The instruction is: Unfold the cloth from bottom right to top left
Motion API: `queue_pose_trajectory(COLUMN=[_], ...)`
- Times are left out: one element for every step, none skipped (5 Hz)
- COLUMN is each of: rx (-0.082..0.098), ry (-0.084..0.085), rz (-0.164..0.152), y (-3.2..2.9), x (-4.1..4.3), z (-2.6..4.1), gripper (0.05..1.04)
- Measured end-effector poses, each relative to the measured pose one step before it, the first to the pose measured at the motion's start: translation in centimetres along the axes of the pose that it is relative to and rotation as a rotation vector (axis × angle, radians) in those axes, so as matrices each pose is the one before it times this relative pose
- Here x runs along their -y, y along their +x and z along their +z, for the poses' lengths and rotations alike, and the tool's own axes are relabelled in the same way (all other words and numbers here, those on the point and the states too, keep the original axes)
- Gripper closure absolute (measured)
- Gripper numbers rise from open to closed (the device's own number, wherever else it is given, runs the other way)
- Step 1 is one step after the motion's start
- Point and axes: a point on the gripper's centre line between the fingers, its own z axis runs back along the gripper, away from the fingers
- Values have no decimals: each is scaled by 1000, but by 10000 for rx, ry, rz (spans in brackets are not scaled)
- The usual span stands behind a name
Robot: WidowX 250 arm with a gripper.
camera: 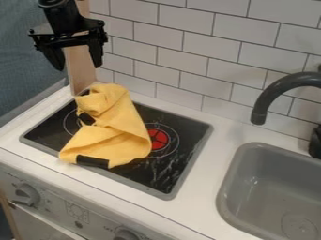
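My gripper [78, 58] hangs at the upper left, above and behind the stove's back-left corner, with its two fingers apart and nothing between them. Below it, and not touched by it, a yellow cloth [116, 136] lies bunched and partly folded on the black stovetop [179, 171]. The cloth's upper end narrows toward the back, while its wider part spreads toward the front edge. One black patch shows at its front edge and a smaller one on its left side.
A grey sink [270, 187] is set into the counter at the right, with a dark curved faucet [270, 96] over it. White tiled wall [182, 56] runs behind. A wooden post [80, 70] rises behind the gripper. Knobs line the stove's front.
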Motion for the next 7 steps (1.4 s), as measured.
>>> queue_pose_trajectory(rx=[-385,-906,-902,-462,-257,600,-142], ry=[-5,-173,475,215,100,78,-396], rz=[-96,-2239,-1737,-2332,-1847,-1770,-1294], y=[-712,-34,21,-398,-1170,-885,-1080], x=[-23,603,64,1366,2398,2507,2684], z=[-871,-1421,-690,-367,210,368,-1103], gripper=[85,85,85,85,85,85,85])
